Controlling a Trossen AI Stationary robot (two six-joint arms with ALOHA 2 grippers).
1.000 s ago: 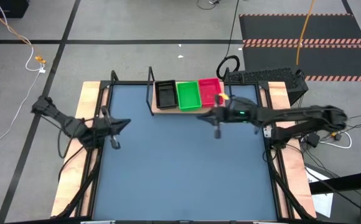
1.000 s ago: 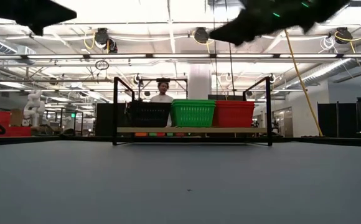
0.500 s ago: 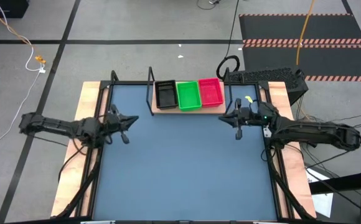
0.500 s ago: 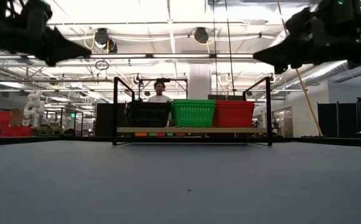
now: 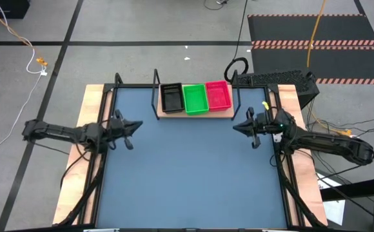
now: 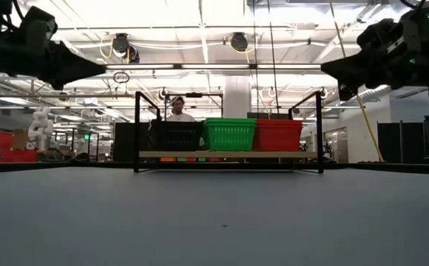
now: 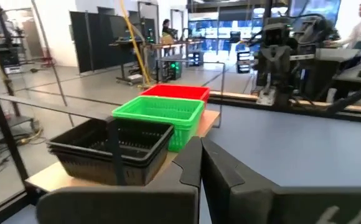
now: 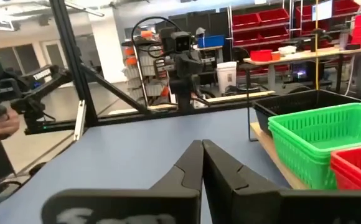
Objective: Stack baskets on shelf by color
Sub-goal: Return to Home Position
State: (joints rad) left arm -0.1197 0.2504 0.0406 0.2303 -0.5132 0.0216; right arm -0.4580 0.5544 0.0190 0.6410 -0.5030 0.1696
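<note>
Three stacks of baskets stand side by side on the wooden shelf (image 5: 195, 113) at the table's far edge: black baskets (image 5: 171, 98) on the left, green baskets (image 5: 195, 98) in the middle, pink-red baskets (image 5: 218, 95) on the right. In the low view they sit in a row: black baskets (image 6: 177, 136), green baskets (image 6: 229, 134), pink-red baskets (image 6: 277, 135). My left gripper (image 5: 129, 127) hovers shut by the table's left edge, holding nothing. My right gripper (image 5: 238, 128) hovers shut near the right edge, also holding nothing. Both are well short of the shelf.
Black wire uprights (image 6: 136, 131) stand at the shelf's ends. Wooden side rails (image 5: 91, 109) flank the blue-grey tabletop (image 5: 187, 174). A person (image 6: 177, 108) stands in the room behind the shelf. Cables lie on the floor beyond the table.
My right gripper has pulled back from the pink-red baskets toward the table's right edge and a little nearer. My left gripper came down lower by the left edge, and its arm stretched out leftward. The baskets stayed in place.
</note>
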